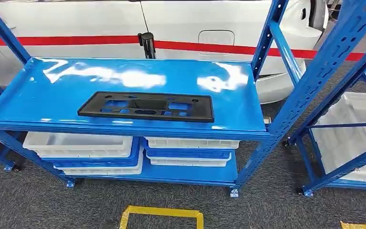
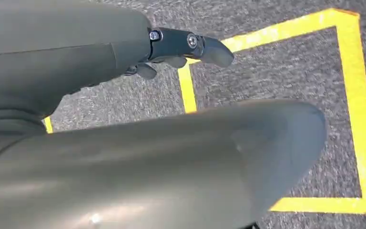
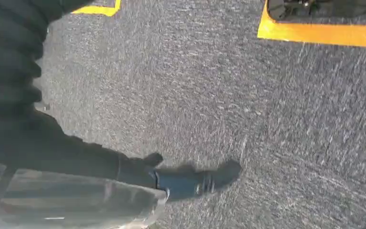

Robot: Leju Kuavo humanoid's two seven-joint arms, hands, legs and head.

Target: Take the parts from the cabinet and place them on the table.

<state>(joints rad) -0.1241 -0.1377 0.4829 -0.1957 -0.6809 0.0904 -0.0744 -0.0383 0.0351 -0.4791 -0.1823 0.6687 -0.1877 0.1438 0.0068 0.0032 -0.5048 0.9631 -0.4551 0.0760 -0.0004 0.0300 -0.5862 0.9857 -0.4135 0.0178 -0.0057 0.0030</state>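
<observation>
My left robot hand (image 2: 171, 52) hangs at my side, thumb and fingers stretched out straight, gripping nothing. My right robot hand (image 3: 171, 179) hangs the same way, one dark finger extended, nothing in it.

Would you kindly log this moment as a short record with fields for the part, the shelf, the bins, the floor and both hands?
part: black plastic panel with cut-outs, lying flat on the top shelf
shelf: blue metal rack, glossy top, white car behind it
bins: white trays stacked on the lower shelf; more white trays in the rack to the right
floor: grey carpet with yellow tape outline
left hand: hanging over the carpet, holding nothing, fingers apart
right hand: hanging over the carpet, holding nothing
</observation>
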